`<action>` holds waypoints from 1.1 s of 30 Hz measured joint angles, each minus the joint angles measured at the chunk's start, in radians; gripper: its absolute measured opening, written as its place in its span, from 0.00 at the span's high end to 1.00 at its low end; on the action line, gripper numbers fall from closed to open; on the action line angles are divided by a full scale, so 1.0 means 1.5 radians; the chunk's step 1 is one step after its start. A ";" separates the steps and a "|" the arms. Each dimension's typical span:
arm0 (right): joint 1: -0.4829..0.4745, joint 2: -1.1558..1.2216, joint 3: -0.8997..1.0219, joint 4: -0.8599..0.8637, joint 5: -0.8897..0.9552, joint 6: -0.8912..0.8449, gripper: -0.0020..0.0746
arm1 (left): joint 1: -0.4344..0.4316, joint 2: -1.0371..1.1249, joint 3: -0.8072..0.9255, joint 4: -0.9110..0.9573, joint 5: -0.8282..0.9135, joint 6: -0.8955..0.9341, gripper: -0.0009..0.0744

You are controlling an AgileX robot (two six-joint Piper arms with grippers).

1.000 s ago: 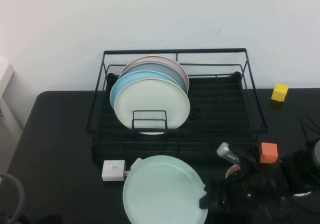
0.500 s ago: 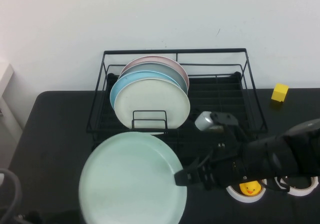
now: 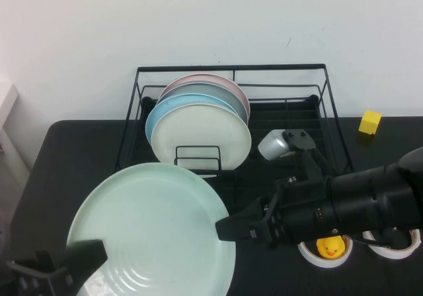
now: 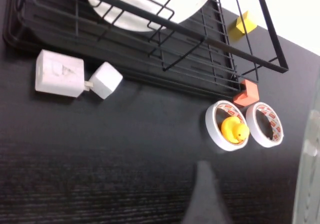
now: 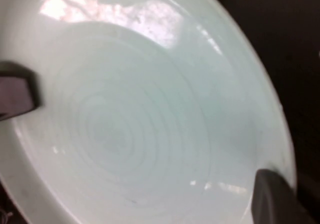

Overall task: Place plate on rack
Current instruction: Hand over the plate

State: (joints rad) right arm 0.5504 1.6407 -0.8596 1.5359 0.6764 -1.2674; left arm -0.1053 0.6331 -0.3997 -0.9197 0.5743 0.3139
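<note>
Hanging tilted above the near-left part of the desk (image 3: 73, 170), in front of the rack (image 3: 231, 67), is the plate (image 3: 155, 226): big, round, pale mint green, plain, faint rings in the middle, shallow rim, glare spots in the right wrist view (image 5: 140, 114). No readable writing or brand anywhere; the tape rolls carry red print too small to read.

Right tool (image 3: 228, 229) is clamped on the plate's right rim, one finger tip dark at that edge (image 5: 272, 196). Left tool (image 3: 63, 259) sits at the plate's near-left rim; it is open, not grasping; cannot tell if it is closing. A second dark shape overlaps the far rim in the right wrist view.

Rack is black wire, holding upright plates at its left: cream-white plate (image 3: 201, 134) in front, light blue plate (image 3: 158, 114) behind, more behind those.

On the desk: white adapter (image 4: 59, 73) touching a white cube (image 4: 106, 80) just beside the rack's front; orange block (image 4: 247, 93); two tape rolls side by side, one (image 4: 227, 125) with a yellow duck (image 4: 235, 129) inside, other (image 4: 264, 124) empty; yellow block (image 3: 370, 121) far right.
</note>
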 joint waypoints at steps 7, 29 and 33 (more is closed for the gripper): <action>0.000 -0.005 0.000 -0.009 0.001 0.000 0.95 | 0.000 0.020 0.000 -0.012 0.002 0.056 0.87; -0.050 -0.005 -0.038 0.083 0.193 -0.145 0.22 | 0.007 0.023 -0.049 -0.209 -0.058 0.566 0.89; -0.106 -0.016 -0.083 0.079 0.273 -0.060 0.19 | 0.005 0.026 -0.104 -0.259 -0.055 0.682 0.89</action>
State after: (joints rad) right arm 0.3907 1.6165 -0.9846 1.6538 1.0866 -1.3568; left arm -0.0971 0.6722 -0.5559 -1.3089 0.4911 1.3367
